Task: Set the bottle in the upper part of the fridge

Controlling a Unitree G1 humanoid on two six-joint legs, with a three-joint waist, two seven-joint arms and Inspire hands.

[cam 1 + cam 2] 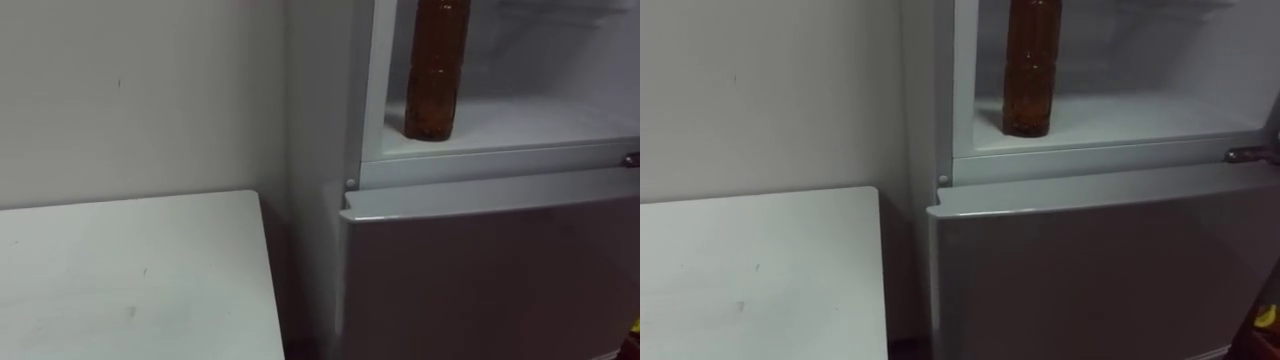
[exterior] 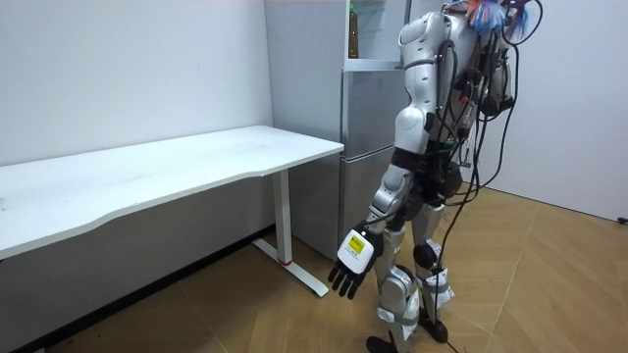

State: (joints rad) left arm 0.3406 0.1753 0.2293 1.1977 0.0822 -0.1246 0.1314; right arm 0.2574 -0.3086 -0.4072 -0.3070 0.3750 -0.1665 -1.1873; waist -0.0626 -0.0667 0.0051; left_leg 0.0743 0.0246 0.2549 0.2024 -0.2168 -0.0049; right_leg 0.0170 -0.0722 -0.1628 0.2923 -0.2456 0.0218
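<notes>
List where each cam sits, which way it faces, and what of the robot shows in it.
Left eye view: on the robot's head, aimed down and forward at the fridge's open upper compartment, brown bottle upright on its shelf, shut lower door below, white table at left.
Right eye view: same head, slightly to the right, same aim.
Room view: standing off to the robot's left rear, seeing most of the robot facing the fridge, left hand hanging open.
Shared: all three show fridge, bottle, table.
</notes>
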